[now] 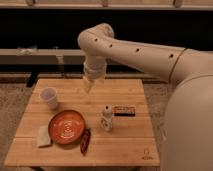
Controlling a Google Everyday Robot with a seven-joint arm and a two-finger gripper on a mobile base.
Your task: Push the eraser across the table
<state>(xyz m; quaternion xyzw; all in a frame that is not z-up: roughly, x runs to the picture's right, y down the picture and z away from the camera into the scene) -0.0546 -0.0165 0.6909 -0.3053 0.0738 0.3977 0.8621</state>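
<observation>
The eraser [124, 110] is a small flat dark bar with reddish markings. It lies on the light wooden table [125, 145], right of centre, just right of a small white bottle [106, 118]. My gripper [89, 86] hangs from the pale arm above the table's far middle, well behind and left of the eraser and apart from it.
A translucent cup [49, 96] stands at the left. An orange plate [66, 127] sits front left, a pale beige block [44, 136] to its left and a glossy dark red object [85, 140] to its right. The arm's body fills the right side.
</observation>
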